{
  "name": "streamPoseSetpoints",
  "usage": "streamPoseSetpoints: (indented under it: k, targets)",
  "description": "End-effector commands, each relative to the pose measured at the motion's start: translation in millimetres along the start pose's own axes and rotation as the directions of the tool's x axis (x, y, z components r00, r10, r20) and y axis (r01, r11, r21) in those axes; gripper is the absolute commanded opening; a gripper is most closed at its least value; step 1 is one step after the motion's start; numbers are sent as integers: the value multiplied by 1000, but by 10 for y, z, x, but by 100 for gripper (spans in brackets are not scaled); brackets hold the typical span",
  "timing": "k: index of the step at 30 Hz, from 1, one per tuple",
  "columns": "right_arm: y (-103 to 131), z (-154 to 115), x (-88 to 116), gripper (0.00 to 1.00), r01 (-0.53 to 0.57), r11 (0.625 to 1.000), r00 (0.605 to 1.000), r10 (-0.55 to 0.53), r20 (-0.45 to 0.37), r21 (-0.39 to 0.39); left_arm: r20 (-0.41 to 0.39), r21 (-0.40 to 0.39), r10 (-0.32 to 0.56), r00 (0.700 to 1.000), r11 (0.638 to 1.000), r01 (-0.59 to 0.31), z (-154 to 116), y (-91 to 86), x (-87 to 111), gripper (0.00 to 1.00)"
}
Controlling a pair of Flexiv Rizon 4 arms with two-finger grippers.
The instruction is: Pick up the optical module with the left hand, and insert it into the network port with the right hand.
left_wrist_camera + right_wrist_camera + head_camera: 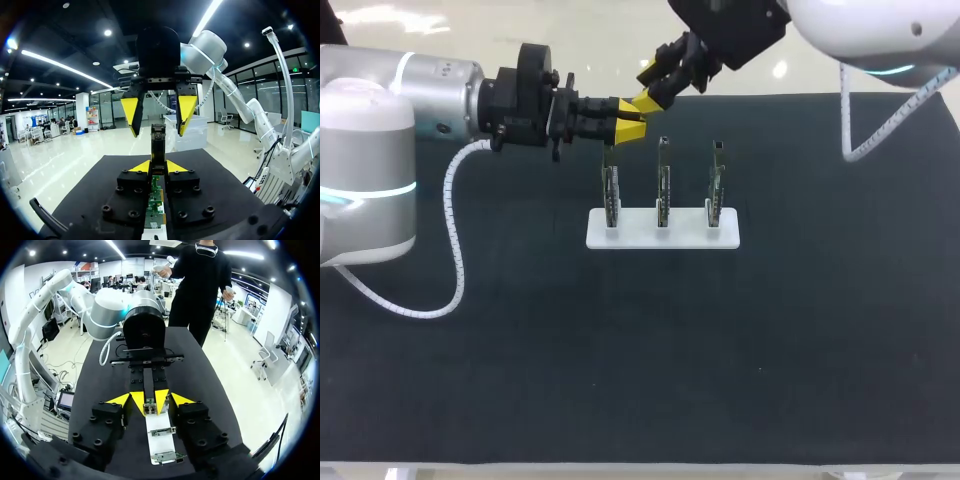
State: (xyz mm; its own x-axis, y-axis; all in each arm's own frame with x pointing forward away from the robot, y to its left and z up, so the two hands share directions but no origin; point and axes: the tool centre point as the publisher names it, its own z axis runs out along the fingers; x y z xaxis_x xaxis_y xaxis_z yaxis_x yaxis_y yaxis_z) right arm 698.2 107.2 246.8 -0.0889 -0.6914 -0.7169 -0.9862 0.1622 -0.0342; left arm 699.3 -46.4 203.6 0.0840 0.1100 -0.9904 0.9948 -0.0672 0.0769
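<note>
The left claw [157,169] is clenched on a small black optical module, with one yellow finger on each side of it. The module is held level in the air, above a green board that stands in the left slot of a flat white plastic rack [688,232].

The right claw [646,88] hangs at the module's end with its fingers half open. One yellow tip is on each side of the black module, close but not touching, so this claw grips nothing. The two claws are very near each other.

Below the held module, a middle green board [663,185] and a right green board [717,185] stand upright in the rack's other slots, close to both claws. The rack sits on the black counter [640,360], toward its far side.

The silver left arm [380,130] comes in from the side, and a curly white cable [455,250] droops from it onto the counter. The white right arm [860,30] comes down from the far corner.
</note>
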Motion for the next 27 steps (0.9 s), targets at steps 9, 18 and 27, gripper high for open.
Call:
streamPoseSetpoints:
  k: [9, 18, 27]
  targets:
    - [-14, 20, -5, 0, 4, 1000, 1000, -4, 2, -4, 2, -2, 3, 1000, 1000, -3, 0, -2, 7, 0]
    - [-17, 17, -10, 0, 5, 1000, 1000, -5, 0, -8, 2, -2, 3, 1000, 1000, -3, 0, -2, 7, 100]
    - [-23, 11, 3, 0, 9, 1000, 1000, -9, -1, -10, 2, -2, 3, 1000, 1000, -3, 0, -2, 7, 100]
